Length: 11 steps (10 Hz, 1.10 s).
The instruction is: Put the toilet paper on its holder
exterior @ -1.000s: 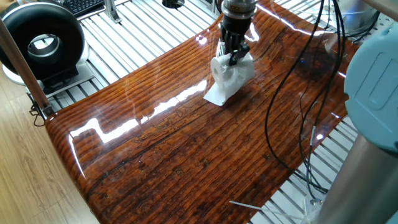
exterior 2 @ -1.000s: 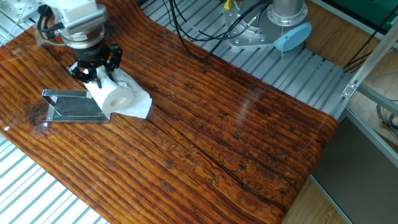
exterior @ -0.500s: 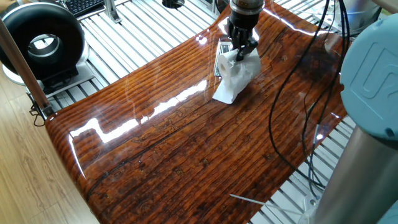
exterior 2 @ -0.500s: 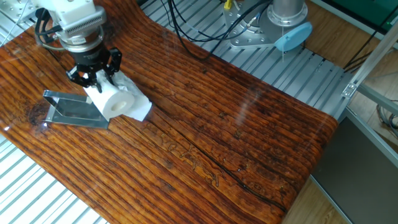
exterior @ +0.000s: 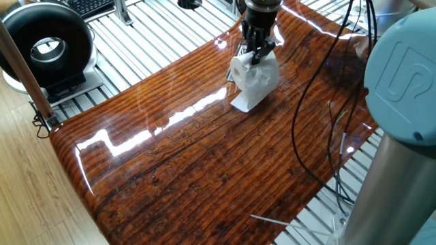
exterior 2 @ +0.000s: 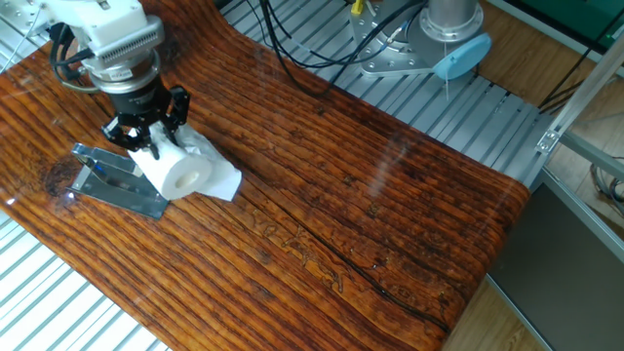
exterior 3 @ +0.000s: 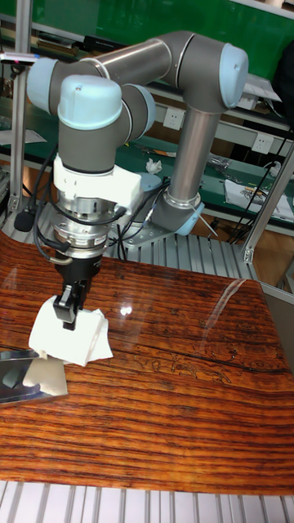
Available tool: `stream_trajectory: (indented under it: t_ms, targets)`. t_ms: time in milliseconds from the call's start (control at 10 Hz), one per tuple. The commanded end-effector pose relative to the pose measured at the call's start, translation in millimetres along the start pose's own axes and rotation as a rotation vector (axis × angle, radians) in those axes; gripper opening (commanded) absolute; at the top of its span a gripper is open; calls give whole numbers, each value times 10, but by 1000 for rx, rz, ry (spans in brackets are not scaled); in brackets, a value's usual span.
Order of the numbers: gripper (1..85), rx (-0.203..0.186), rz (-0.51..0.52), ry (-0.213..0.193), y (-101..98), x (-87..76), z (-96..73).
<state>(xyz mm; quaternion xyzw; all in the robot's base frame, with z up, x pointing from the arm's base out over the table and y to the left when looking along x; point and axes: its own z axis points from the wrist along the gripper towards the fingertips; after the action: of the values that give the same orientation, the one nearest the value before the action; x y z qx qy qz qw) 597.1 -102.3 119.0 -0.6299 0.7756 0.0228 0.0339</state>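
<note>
1. The gripper (exterior 2: 146, 130) has its two dark fingers pinched on the top of the toilet paper (exterior 2: 180, 172), with the white tissue caught between them.
2. The gripper points straight down at the table (exterior 2: 390, 224), and its round wrist stands vertical above it in all three views.
3. In the tall fixed view the grey arm (exterior 3: 184, 73) rises from the wrist, bends over through blue-capped joints and comes down to its base behind the table.
4. The toilet paper (exterior: 253, 76) lies on its side, its long axis roughly level with the tabletop.
5. In the other fixed view its round flat end faces the camera, towards the lower right of the picture.
6. A loose sheet trails from the roll onto the wood on the side away from the holder.
7. The holder (exterior 2: 119, 179) is a shiny silver metal stand just beside the roll, at the table's edge; the roll overlaps its near end.
8. Whether the roll is threaded on a bar of the holder cannot be told.
9. In one fixed view a black ring-shaped device (exterior: 46, 47) sits well apart, off the table's far corner.
10. Black cables (exterior: 320, 102) hang across the table near the arm.
</note>
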Motion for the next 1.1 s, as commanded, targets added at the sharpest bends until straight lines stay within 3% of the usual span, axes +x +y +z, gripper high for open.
stream_trajectory:
  t_ms: [0,200,500,700,1000]
  targets:
    - [10,-4,18,-24,-43,-140,-26]
    - [10,-10,87,-41,73,-288,30]
    - [10,-8,96,-32,60,-463,-4]
    - [10,7,79,-21,-4,-519,2]
    - [10,41,7,-48,-144,-643,-3]
